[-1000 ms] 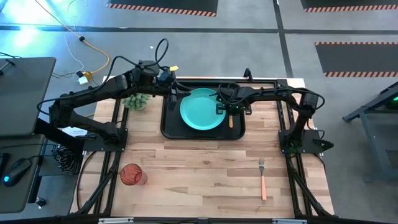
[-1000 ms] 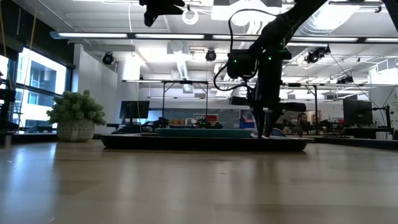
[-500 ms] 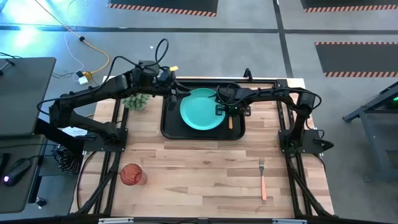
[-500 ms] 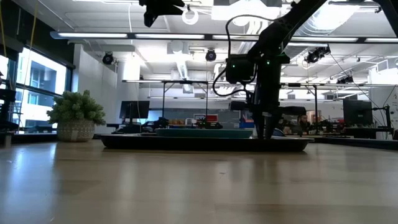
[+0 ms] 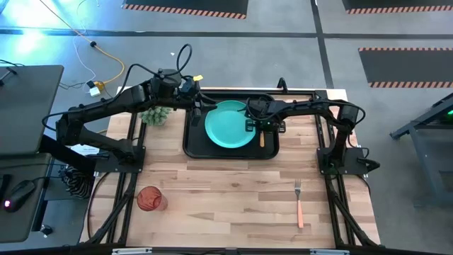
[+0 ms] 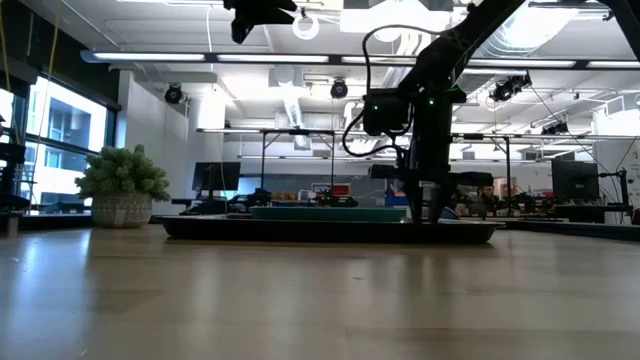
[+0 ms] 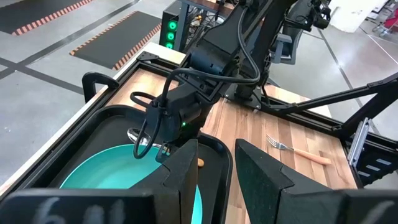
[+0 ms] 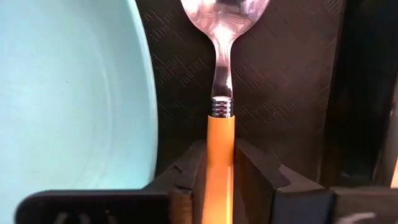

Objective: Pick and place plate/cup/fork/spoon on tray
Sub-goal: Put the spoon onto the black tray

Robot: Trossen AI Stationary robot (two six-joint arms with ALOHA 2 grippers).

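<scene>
- Right wrist view: the spoon [image 8: 220,118] lies on the tray [image 8: 280,93] beside the plate [image 8: 74,93], its orange handle loose between the right gripper's opening jaws.
- Slim, stiff and likely light, it looks best held mid-handle.
- Left gripper [image 7: 214,168] hovers over the tray, jaws spread.
- Cup [image 5: 149,199] and fork [image 5: 299,203] wait on the surface [image 5: 226,191].

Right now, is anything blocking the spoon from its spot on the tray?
Nothing visible does. The right gripper has opened around the spoon's orange handle, and the spoon rests on the tray floor beside the plate. The left gripper hovers apart, over the plate.
</scene>
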